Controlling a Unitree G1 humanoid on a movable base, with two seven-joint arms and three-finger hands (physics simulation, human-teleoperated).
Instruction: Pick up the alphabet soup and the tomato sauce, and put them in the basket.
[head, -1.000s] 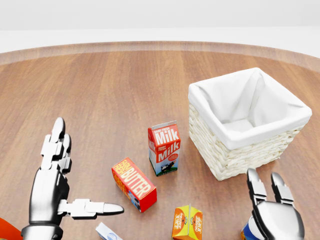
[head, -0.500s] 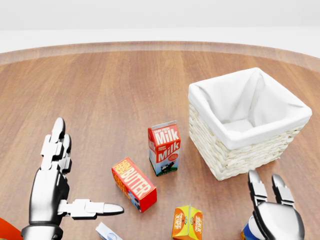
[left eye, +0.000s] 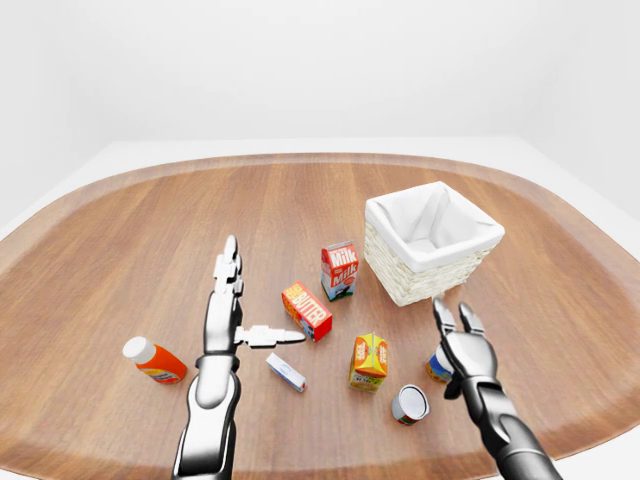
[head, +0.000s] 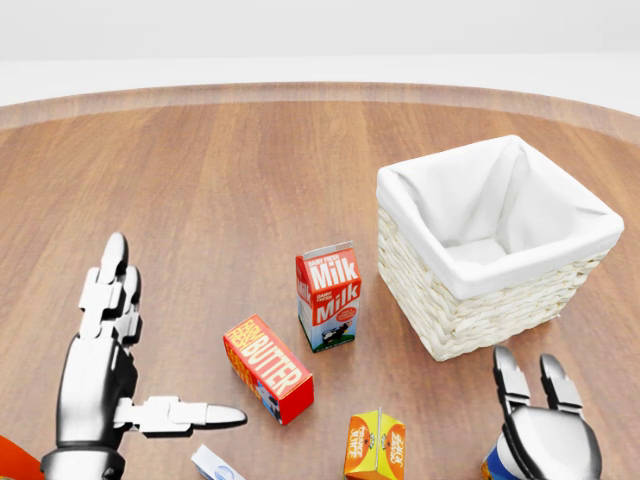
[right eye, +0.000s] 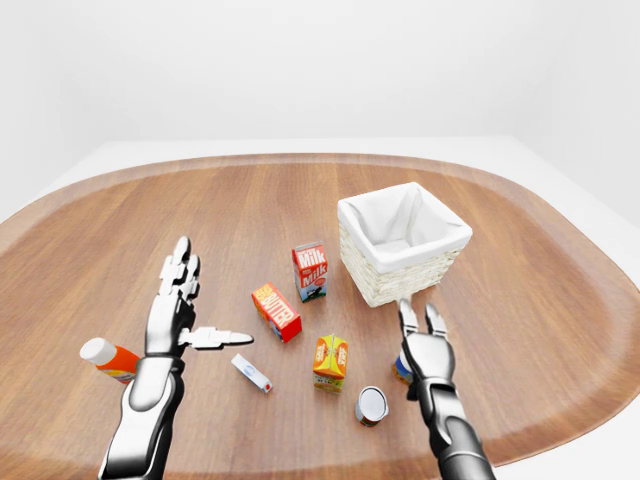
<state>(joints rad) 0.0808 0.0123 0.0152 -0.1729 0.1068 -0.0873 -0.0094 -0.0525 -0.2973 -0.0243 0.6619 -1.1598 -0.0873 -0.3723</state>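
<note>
A can with a blue, white and orange label (left eye: 436, 366) stands at the lower right, its label unreadable. My right hand (left eye: 455, 325) is right beside it, fingers open and pointing up, partly hiding it. A second can (left eye: 409, 404) lies on its side just to the lower left, its grey end facing me. I cannot tell which is the soup and which the sauce. The white-lined wicker basket (head: 470, 310) stands above the right hand and holds nothing. My left hand (left eye: 240, 310) hovers open at the left, fingers straight, thumb pointing right.
A milk carton (head: 328, 296), a red butter box (head: 268, 367) and an orange juice carton (head: 375, 447) sit between the hands. A small white box (left eye: 286, 372) lies near the left thumb, and an orange bottle (left eye: 155, 361) lies further left. The round wooden table's edge (left eye: 560, 440) curves close at the bottom.
My right hand has sunk slightly toward the bottom of the head view. My left hand has drifted a little to the left. Nothing on the table moved.
</note>
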